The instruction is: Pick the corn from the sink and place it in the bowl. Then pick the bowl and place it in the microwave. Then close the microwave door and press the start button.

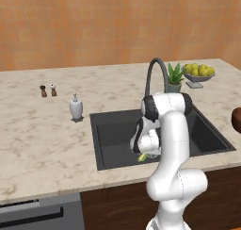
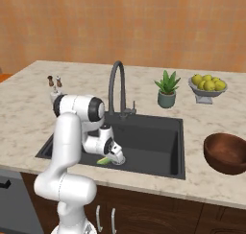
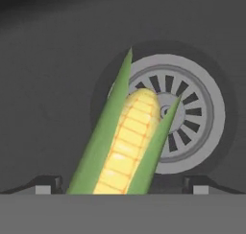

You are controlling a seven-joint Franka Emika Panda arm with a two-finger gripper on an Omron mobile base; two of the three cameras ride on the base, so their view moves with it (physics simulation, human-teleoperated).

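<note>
Here the end effector [image 3: 123,187] is down in the sink [image 2: 158,144], its fingertips [image 3: 48,184] spread wide on either side of the corn [image 3: 126,146] and not pinching it; the cob lies on the sink floor, its tip over the silver drain [image 3: 192,115]. Beyond, the arched faucet [image 2: 116,87] rises at the sink's back edge, the brown bowl [image 2: 226,153] sits on the surface to the right of the sink, and farther back stand a potted plant [image 2: 166,89] and a grey bowl of yellow fruit [image 2: 207,87].
</note>
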